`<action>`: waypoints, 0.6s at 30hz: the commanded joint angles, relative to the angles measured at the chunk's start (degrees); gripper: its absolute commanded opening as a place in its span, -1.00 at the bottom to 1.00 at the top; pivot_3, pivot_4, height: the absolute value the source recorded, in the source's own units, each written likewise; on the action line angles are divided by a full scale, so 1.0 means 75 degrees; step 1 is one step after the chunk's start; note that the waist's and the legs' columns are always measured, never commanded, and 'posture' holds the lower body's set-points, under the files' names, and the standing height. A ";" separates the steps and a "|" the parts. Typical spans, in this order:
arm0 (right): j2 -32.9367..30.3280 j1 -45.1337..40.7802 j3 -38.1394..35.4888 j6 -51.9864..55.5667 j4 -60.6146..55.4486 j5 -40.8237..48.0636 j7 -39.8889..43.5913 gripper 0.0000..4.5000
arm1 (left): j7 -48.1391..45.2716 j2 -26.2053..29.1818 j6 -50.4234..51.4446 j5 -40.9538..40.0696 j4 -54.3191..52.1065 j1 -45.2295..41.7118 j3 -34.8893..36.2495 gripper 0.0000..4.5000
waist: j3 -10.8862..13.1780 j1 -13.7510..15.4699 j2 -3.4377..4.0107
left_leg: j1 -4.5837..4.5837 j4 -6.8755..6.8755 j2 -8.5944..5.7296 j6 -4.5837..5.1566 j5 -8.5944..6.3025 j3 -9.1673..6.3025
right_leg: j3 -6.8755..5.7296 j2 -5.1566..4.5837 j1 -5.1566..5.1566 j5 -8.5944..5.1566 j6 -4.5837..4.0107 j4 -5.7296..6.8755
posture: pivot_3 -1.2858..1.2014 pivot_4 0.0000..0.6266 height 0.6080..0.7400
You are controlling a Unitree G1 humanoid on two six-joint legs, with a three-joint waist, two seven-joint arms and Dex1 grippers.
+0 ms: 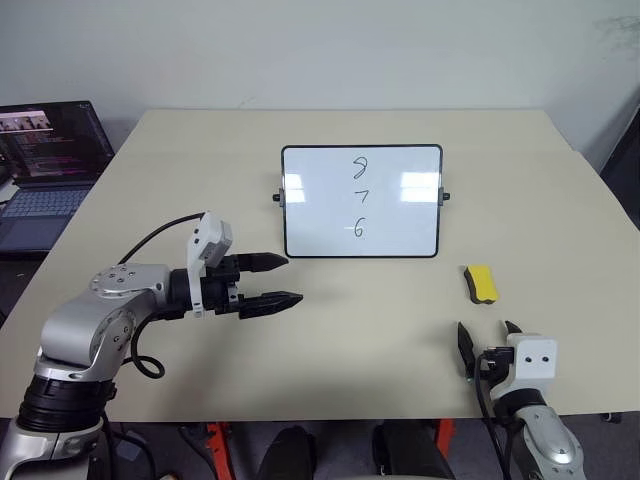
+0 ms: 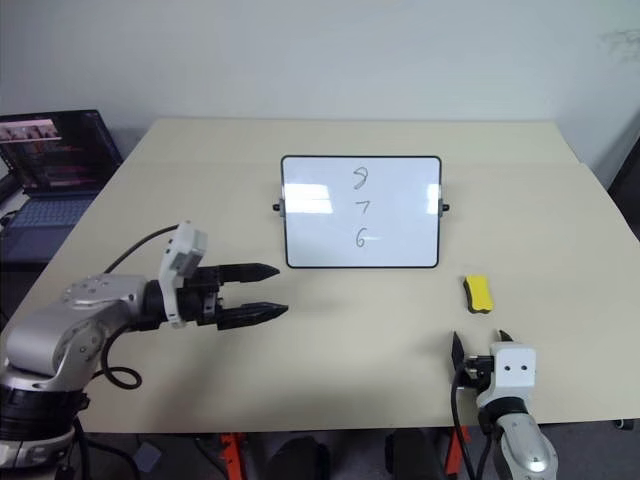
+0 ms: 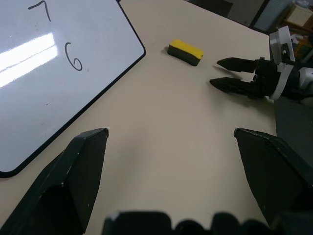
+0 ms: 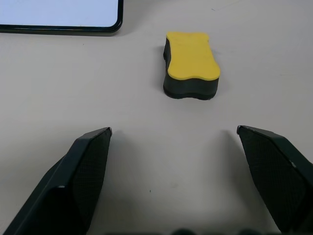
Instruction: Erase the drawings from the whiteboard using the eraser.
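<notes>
Nearest to the robot, the right gripper point(image 1: 490, 343) stands at the near edge of the table point(image 1: 400, 130) with its two black fingers spread wide and nothing between them; only the fingers, the white wrist block and part of the silver arm are seen from the head, the rest of the arm is cut off by the lower border. Just beyond it lies the eraser point(image 4: 190, 63), a small yellow block with a black underside, flat on the table with the yellow face up. Its long axis runs from near to far, almost in line with the right gripper, and it is apart from the fingers. On the robot's left side, the left gripper point(image 1: 272, 281) is held above the table, pointing sideways toward the right, its fingers also apart and empty. Farther away, near the middle of the table, the whiteboard point(image 1: 310, 200) has its longer side running across the table; it is propped up. The drawings point(image 1: 360, 196) are three thin black digits, 8, 7 and 6, in a column. Bright light reflections cross the glossy board. The table surface is plain beige. At the far left, a laptop point(image 1: 50, 165) is partly cut off, and a pale wall stands behind.
</notes>
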 commanded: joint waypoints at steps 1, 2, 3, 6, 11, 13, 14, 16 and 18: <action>0.0028 0.0004 0.0111 0.0024 0.0289 0.0050 0.0005 0.99 | -0.0141 -0.0009 -0.0197 0.0025 0.0010 -0.0186 0.0028 1.00 | -0.0008 -0.0004 -0.0013 | 0.0000 0.0000 0.0000 0.0000 0.0000 0.0000 | 0.0000 0.0000 0.0001 0.0000 0.0000 0.0000 | 0.03 -0.52 1.00; 0.0031 -0.0003 0.0110 0.0032 0.0384 0.0116 0.0050 0.99 | -0.0169 -0.0006 -0.0232 0.0044 0.0040 -0.0195 0.0012 1.00 | -0.0013 -0.0006 -0.0021 | 0.0002 0.0000 0.0001 0.0000 0.0000 0.0000 | 0.0000 0.0000 0.0001 0.0000 0.0000 0.0000 | 0.03 -0.52 1.00; 0.0042 -0.0016 0.0112 0.0026 0.0478 0.0173 0.0084 0.99 | -0.0195 -0.0007 -0.0264 0.0063 0.0074 -0.0207 -0.0003 1.00 | -0.0021 -0.0008 -0.0034 | 0.0003 0.0000 0.0002 0.0000 0.0000 0.0000 | 0.0000 0.0001 0.0002 0.0000 0.0000 0.0001 | 0.03 -0.52 1.00; 0.0093 -0.0028 0.0128 -0.0034 0.0761 0.0312 0.0149 0.99 | -0.0278 -0.0025 -0.0324 0.0119 0.0146 -0.0235 -0.0022 1.00 | -0.0046 -0.0011 -0.0076 | 0.0008 0.0000 0.0005 0.0000 0.0000 0.0000 | 0.0000 0.0003 0.0005 0.0001 -0.0001 0.0001 | 0.03 -0.52 1.00; 0.0094 -0.0067 0.0189 -0.0208 0.1105 0.0369 0.0206 0.99 | -0.0404 -0.0065 -0.0433 0.0218 0.0295 -0.0318 -0.0086 1.00 | -0.0072 -0.0011 -0.0117 | 0.0013 0.0000 0.0009 0.0000 0.0000 0.0000 | -0.0001 0.0005 0.0007 0.0001 -0.0002 0.0001 | 0.03 -0.52 1.00; 0.0111 -0.0074 0.0179 -0.0261 0.1153 0.0373 0.0207 0.99 | -0.0437 -0.0090 -0.0468 0.0244 0.0347 -0.0356 -0.0099 1.00 | -0.0086 -0.0014 -0.0141 | 0.0015 0.0001 0.0011 0.0000 0.0000 0.0001 | 0.0000 0.0007 0.0009 0.0001 -0.0002 0.0001 | 0.03 -0.52 1.00; 0.0112 -0.0076 0.0173 -0.0286 0.1171 0.0373 0.0212 0.99 | -0.0446 -0.0102 -0.0481 0.0255 0.0369 -0.0375 -0.0106 1.00 | -0.0088 -0.0013 -0.0144 | 0.0015 0.0001 0.0012 0.0000 0.0000 0.0001 | 0.0000 0.0007 0.0010 0.0002 -0.0002 0.0000 | 0.03 -0.52 1.00; 0.0127 -0.0081 0.0131 -0.0283 0.1191 0.0445 0.0233 0.99 | -0.0468 -0.0117 -0.0506 0.0257 0.0398 -0.0397 -0.0124 1.00 | -0.0089 -0.0013 -0.0145 | 0.0015 0.0002 0.0011 0.0000 0.0000 0.0001 | 0.0000 0.0006 0.0011 0.0002 -0.0002 -0.0001 | 0.03 -0.52 1.00; 0.0125 -0.0093 0.0116 -0.0277 0.1218 0.0495 0.0254 0.99 | -0.0493 -0.0118 -0.0525 0.0258 0.0429 -0.0412 -0.0137 1.00 | -0.0089 -0.0016 -0.0145 | 0.0017 0.0001 0.0014 0.0001 0.0000 0.0001 | -0.0001 0.0007 0.0011 0.0002 -0.0003 -0.0001 | 0.03 -0.52 1.00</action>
